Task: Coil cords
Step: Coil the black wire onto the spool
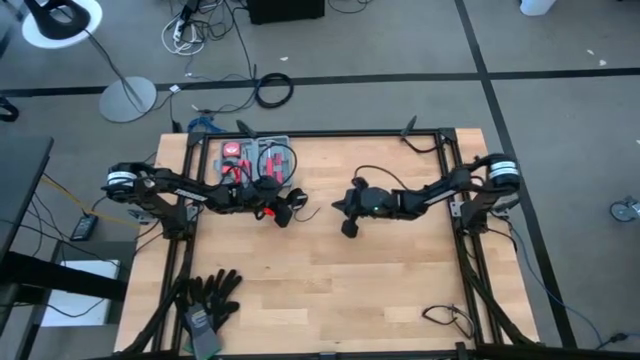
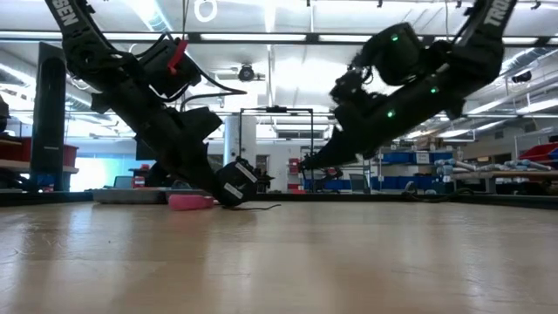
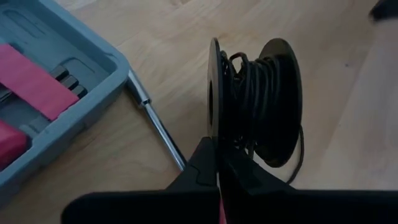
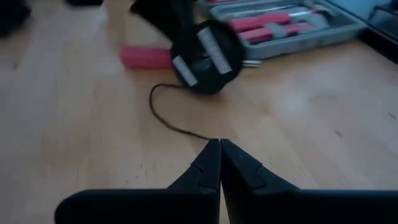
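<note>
the cords [image 3: 258, 102] were wound on a black spool [image 3: 273, 93] that sat on the wooden bench [image 1: 330, 290] just beside the grey tool tray [image 1: 255, 158], with a pink-handled tool [image 2: 189, 201] lying between tray and spool. the left end effector [image 3: 219, 171] had its fingers pressed together on the near flange of the spool, gripping its rim, so the spool stood on edge with the wound wire showing between the two discs. a loose tail of wire [image 4: 168, 121] trailed off the spool across the bench, away from the tray. the right end effector [image 4: 220, 163] hung above the bench on the far side of the spool from the tray, well apart from it, its fingers fully closed on nothing, tips pointed toward the end of that tail. a pair of black gloves [image 1: 208, 297] lay near the bench edge, well apart from the tray.
</note>
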